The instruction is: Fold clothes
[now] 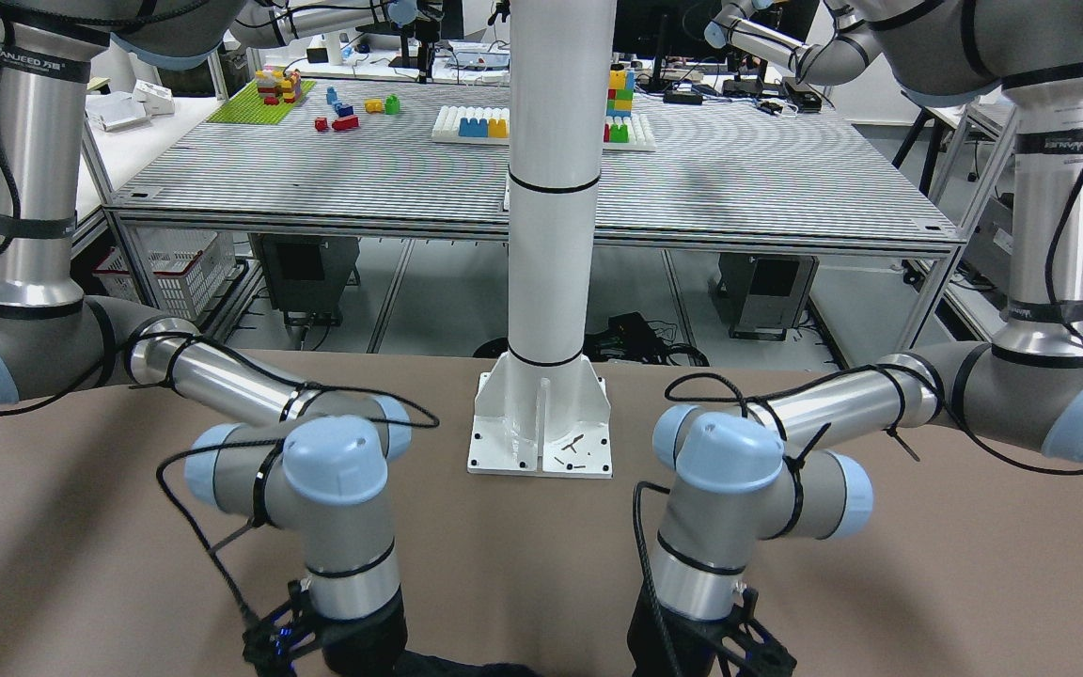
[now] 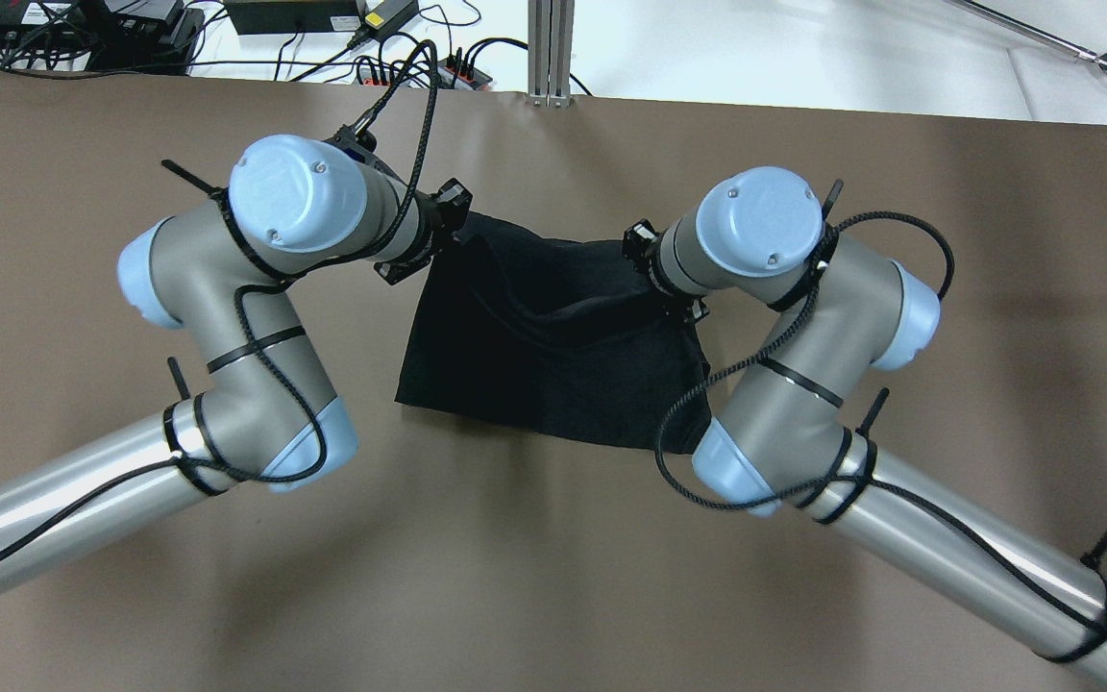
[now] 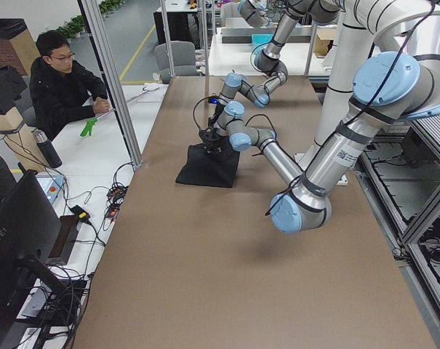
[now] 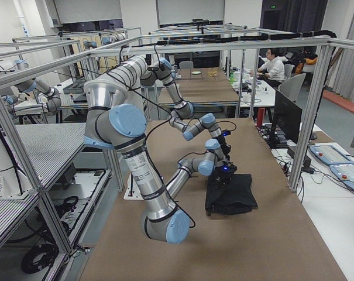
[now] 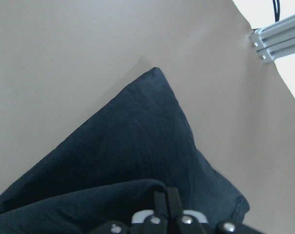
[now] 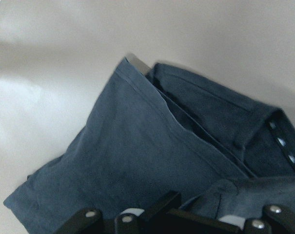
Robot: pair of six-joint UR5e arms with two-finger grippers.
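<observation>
Overhead exterior: clothes (image 2: 534,365) lengthwise left-to-right

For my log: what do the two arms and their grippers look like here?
The left arm and right arm are silver tubes with grey joint housings and pale blue round caps. A black cable runs along each, held by black zip ties. The left gripper and right gripper are black, with silver screws.

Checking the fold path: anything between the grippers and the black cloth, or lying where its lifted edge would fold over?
Nothing visible. The left gripper and right gripper each pinch the far edge of the black cloth; its flat part and the table beside it carry nothing else.
</observation>
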